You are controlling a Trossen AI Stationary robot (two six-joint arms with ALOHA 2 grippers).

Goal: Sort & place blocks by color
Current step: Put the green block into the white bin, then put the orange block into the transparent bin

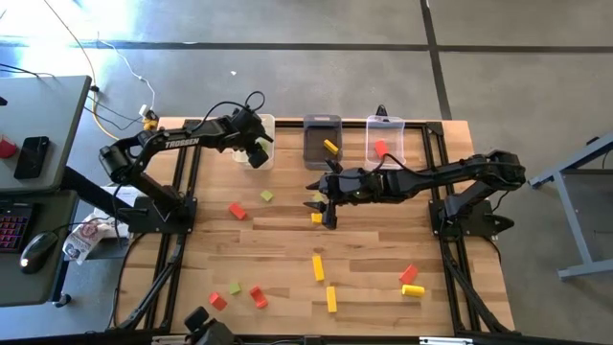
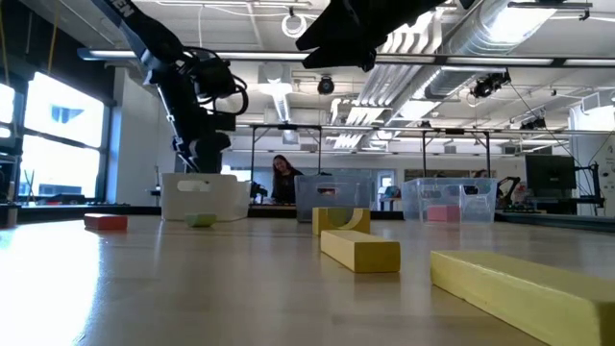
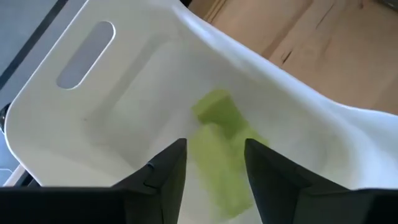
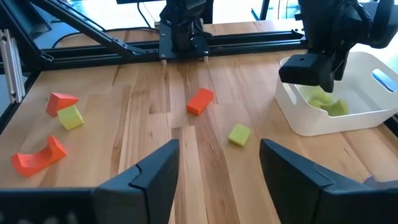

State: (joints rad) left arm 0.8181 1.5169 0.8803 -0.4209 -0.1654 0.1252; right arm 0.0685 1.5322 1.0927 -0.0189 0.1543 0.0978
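Observation:
My left gripper (image 1: 257, 151) hangs open over the white bin (image 1: 261, 129). In the left wrist view its fingers (image 3: 163, 171) stand apart above light green blocks (image 3: 214, 109) lying in the bin; one green block (image 3: 222, 177) shows blurred below the gap. My right gripper (image 1: 317, 199) is open and empty over the table's middle, next to a yellow block (image 1: 316, 218). Ahead of it lie a red block (image 4: 200, 100) and a yellow-green block (image 4: 239, 134). A yellow block (image 1: 330, 147) lies in the dark bin, a red one (image 1: 380, 149) in the clear bin.
Loose blocks lie on the table: red (image 1: 237, 211) and green (image 1: 266, 195) at the left, two yellow bars (image 1: 318, 267) near the middle front, red (image 1: 408, 275) and yellow (image 1: 413, 290) at the right, several at the near left (image 1: 234, 287). A person (image 2: 282, 179) shows behind the table.

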